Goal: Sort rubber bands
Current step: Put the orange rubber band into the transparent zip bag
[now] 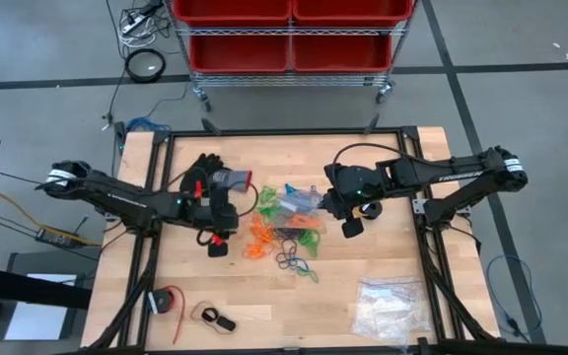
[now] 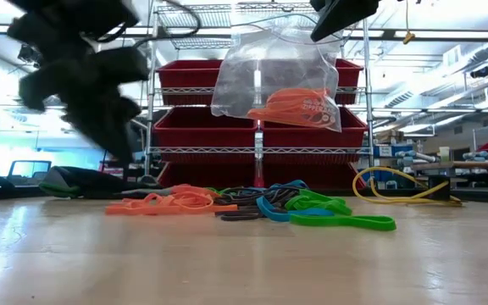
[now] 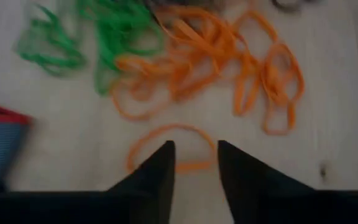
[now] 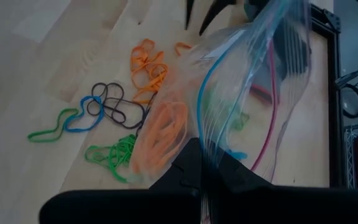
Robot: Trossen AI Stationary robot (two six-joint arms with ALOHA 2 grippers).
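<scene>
Left pincer (image 3: 194,163), fingers parted and empty, hovers over a loose orange rubber band (image 3: 169,146) mid-table. Right pincer (image 4: 199,177) grips a clear plastic bag (image 4: 253,93) holding orange bands. Risk: fingers may close beside the flat band; the bag may sag shut.

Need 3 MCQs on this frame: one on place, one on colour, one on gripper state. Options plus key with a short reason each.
1. Where does the clear zip bag hang?
A. Flat on the table
B. Above the pile of rubber bands, held by the right gripper
C. On the red bin shelf

2. What colour are the bands inside the bag?
A. Orange
B. Black
C. Yellow

3. How is the left gripper?
A. Shut on a green band
B. Open, empty, over a lone orange band
C. Holding the bag

Key: B, the low view shows the bag lifted over the pile. A, orange loops show through the plastic. B, the left wrist view shows a gap between the fingers with nothing in it.
</scene>
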